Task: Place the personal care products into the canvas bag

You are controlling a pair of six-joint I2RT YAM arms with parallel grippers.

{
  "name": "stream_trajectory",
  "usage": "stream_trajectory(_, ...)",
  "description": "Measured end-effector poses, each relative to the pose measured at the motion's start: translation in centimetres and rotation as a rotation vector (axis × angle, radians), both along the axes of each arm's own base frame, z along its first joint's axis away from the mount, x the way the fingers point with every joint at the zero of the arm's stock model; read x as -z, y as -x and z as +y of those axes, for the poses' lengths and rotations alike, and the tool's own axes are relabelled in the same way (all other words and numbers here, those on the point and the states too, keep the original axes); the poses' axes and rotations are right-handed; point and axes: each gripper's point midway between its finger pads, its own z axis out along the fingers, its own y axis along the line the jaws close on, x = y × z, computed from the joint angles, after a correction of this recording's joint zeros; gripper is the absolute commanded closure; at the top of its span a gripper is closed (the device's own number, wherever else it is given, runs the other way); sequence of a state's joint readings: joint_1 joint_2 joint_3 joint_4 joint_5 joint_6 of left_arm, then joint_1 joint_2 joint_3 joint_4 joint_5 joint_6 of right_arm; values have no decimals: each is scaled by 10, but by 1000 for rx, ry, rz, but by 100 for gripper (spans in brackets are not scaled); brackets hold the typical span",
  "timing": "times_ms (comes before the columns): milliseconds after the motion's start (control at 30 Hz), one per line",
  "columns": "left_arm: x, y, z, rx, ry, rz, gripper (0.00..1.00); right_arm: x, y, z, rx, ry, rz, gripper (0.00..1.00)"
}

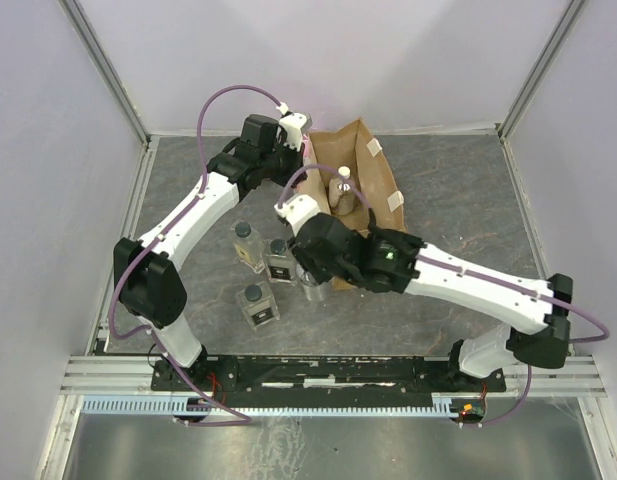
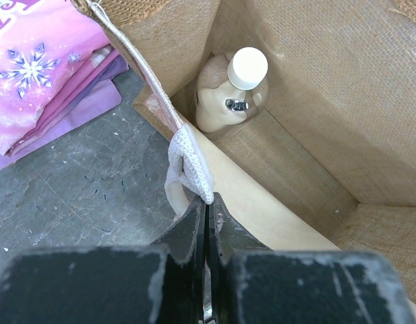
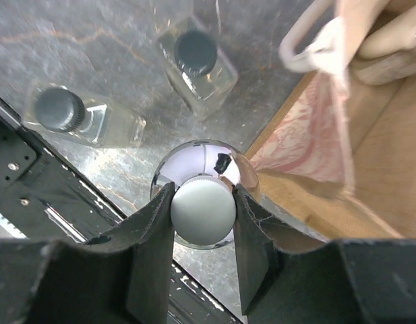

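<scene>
We're holding the left arm (image 1: 193, 215) stretched toward the far edge, left gripper (image 2: 208, 208) pinching the handle (image 2: 189, 162) of the canvas bag (image 2: 315, 101); right gripper (image 3: 203, 194), pointing down mid-table, is clamping a silver-capped bottle (image 3: 203, 214) beside it

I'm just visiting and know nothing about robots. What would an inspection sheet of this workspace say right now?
Surface: grey marbled table.
Job's things: canvas bag open, with one white-capped bottle inside; three dark-capped square bottles upright on the table beside it; silver-capped round bottle held by its cap.
Clutter: pink packet lying flat next to the bag.
Grippers: left gripper shut on the bag's pale handle; right gripper shut on the round bottle's cap.
Cables: purple cables looped along both arms.
Surroundings: pale walls, metal frame rails.
</scene>
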State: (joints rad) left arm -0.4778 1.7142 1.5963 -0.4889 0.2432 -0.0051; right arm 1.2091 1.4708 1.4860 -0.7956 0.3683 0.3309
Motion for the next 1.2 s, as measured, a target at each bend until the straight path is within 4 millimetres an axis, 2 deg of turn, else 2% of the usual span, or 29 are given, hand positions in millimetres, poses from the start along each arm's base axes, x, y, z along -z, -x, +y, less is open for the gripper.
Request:
stream_trajectory(200, 0, 0, -1, 3, 3, -2, 97, -86, -7, -19, 57, -103, -96, 100)
stream_trajectory(400, 4, 0, -2, 9, 7, 2, 97, -153, -22, -37, 90, -180, -226, 100)
stream_trajectory(533, 6, 2, -4, 25, 16, 6, 97, -182, -42, -52, 127, -198, -297, 100)
stream_trajectory(667, 6, 4, -5, 41, 12, 4, 97, -203, -79, -70, 201, -187, -356, 100)
stream_trajectory(833, 7, 4, -5, 61, -2, -7, 97, -205, -114, -79, 243, -146, -378, 100)
stream_trajectory(1033, 6, 5, -5, 69, -6, -10, 97, -177, -150, -84, 257, -104, -315, 100)
stream_trajectory(1200, 2, 5, -5, 72, -3, -10, 97, -144, -177, -100, 294, -85, -242, 100)
